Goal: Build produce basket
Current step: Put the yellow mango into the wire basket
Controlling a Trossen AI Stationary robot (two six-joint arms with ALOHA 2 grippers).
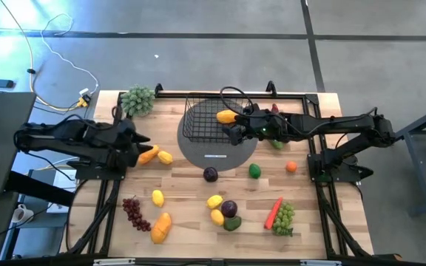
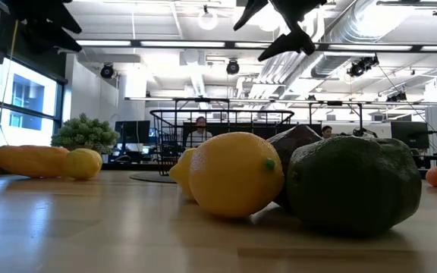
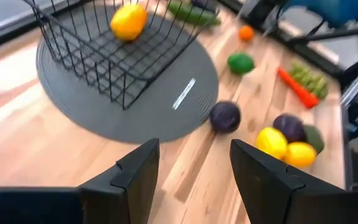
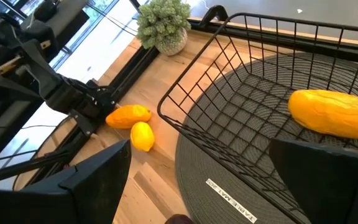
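The black wire basket (image 1: 204,118) stands on a flat grey round mat (image 1: 217,151) at the table's far middle. One orange-yellow mango (image 4: 335,112) lies inside it. My right gripper (image 1: 235,134) hangs open above the basket's near right corner, with nothing between its fingers (image 4: 95,180). My left gripper (image 1: 137,142) is open and empty above the table's left side, over an orange mango (image 1: 148,154) and a lemon (image 1: 166,157). More produce lies loose on the wood: a purple plum (image 3: 225,116), a green lime (image 3: 240,62), lemons (image 3: 272,140), a carrot (image 1: 274,213) and grapes (image 1: 285,219).
A pale green bushy cluster (image 1: 137,100) stands at the far left corner. Purple grapes (image 1: 134,213), a lemon (image 1: 157,196) and another mango (image 1: 161,227) lie near the front left. A small orange (image 1: 291,166) lies on the near side of my right arm, and a cucumber (image 1: 277,144) partly under it.
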